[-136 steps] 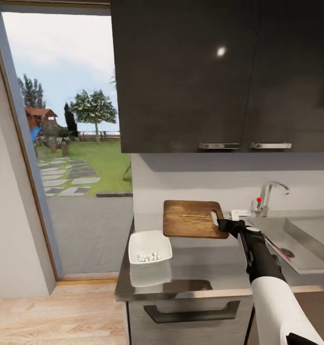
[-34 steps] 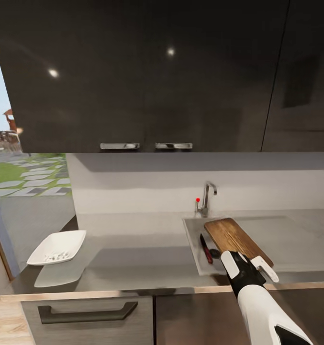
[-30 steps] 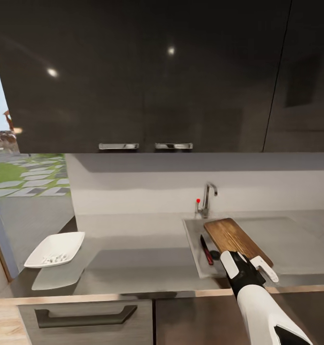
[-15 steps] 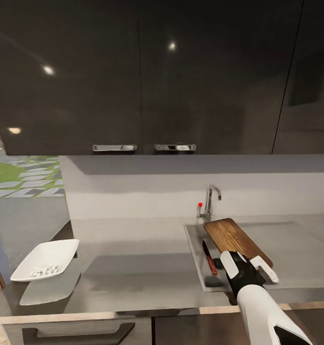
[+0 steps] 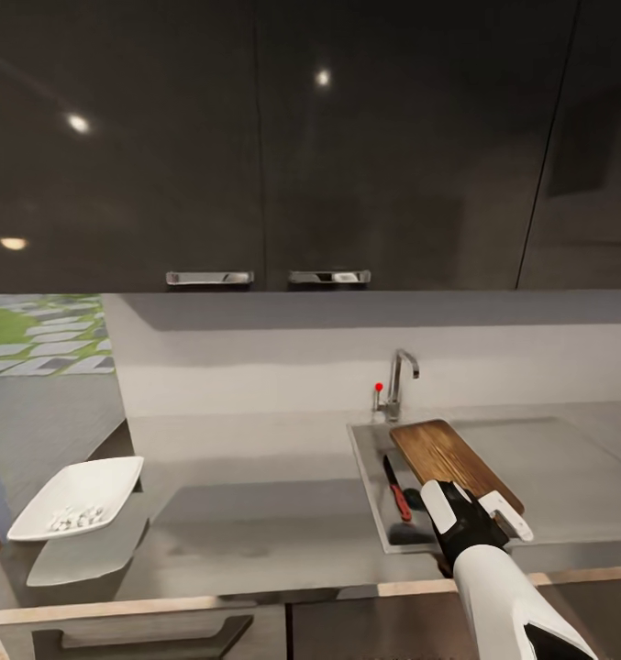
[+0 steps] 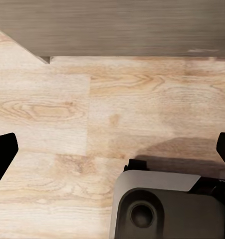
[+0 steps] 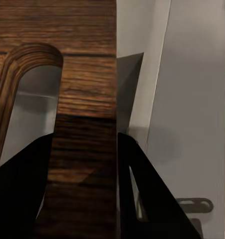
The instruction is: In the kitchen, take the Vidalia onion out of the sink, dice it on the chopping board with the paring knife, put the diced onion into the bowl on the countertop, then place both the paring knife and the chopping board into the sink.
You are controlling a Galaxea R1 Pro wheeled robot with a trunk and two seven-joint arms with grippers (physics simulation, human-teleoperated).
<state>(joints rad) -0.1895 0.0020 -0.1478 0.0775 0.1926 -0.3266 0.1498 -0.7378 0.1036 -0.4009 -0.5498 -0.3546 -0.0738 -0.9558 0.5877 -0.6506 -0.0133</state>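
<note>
One glossy grey countertop (image 5: 255, 513) beneath dark wall cabinets (image 5: 255, 137), sink (image 5: 370, 458) inset.

Grainy brown wooden chopping board (image 5: 453, 462), brushed stainless-steel sink basin (image 5: 372, 477), glossy white squarish bowl (image 5: 75, 496), smooth grey reflective counter (image 5: 246, 513), glossy dark wall cabinets (image 5: 255, 137).

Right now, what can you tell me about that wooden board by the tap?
The chopping board is a brown rectangular slab with visible grain, rounded corners and an oblong handle slot. It lies slanted over the sink, beside the red-handled paring knife. The right gripper clamps its slotted end, one dark finger in the slot, the other against the outer edge.
</note>
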